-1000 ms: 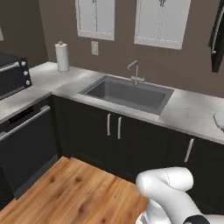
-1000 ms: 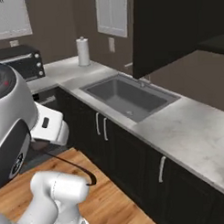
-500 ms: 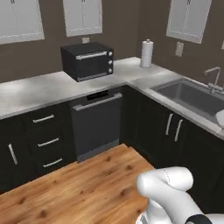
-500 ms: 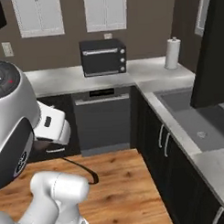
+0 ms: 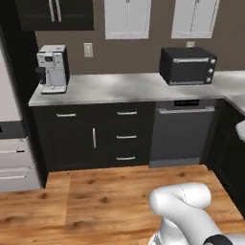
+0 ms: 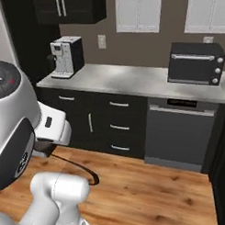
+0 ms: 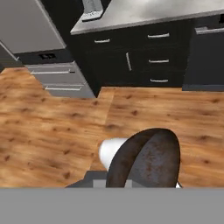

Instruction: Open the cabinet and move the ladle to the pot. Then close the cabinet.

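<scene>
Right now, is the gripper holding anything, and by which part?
It holds a dark, rounded thing; by which part cannot be told, as the pictures give no look between its fingers. The black wall cabinet has its doors closed.

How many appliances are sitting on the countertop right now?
2: the coffee machine at the counter's left end, and the toaster oven toward the right, above the dishwasher. Others may sit beyond the frame.
</scene>
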